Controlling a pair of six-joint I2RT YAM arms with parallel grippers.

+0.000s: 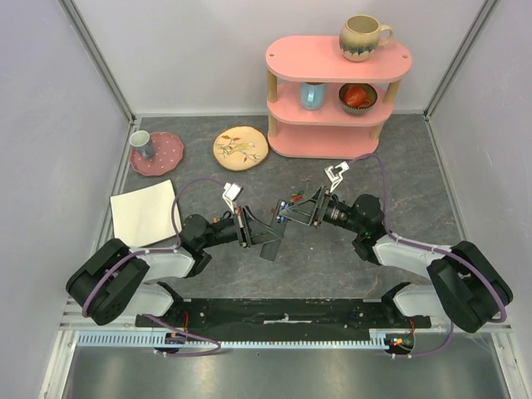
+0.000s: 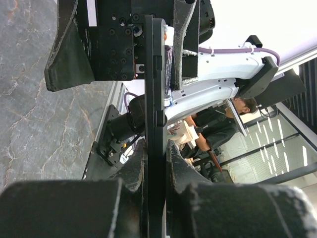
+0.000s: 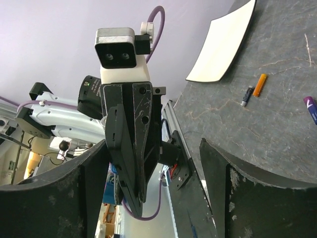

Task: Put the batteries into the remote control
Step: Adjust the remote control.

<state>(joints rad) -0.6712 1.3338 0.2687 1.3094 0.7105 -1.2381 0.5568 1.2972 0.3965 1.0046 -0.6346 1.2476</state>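
Our left gripper (image 2: 154,148) clamps the remote control (image 2: 154,89) above the desk (image 1: 332,258); our right gripper (image 3: 156,148) faces it, jaws spread wide.

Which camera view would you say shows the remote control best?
The left wrist view: the remote control runs edge-on up the frame, clamped in the left gripper. The top external view shows it only as a dark bar at that gripper; in the right wrist view it blends into the dark gripper.

Bright, even light; soft shadows; left gripper (image 2: 155,148) blurred near lens.
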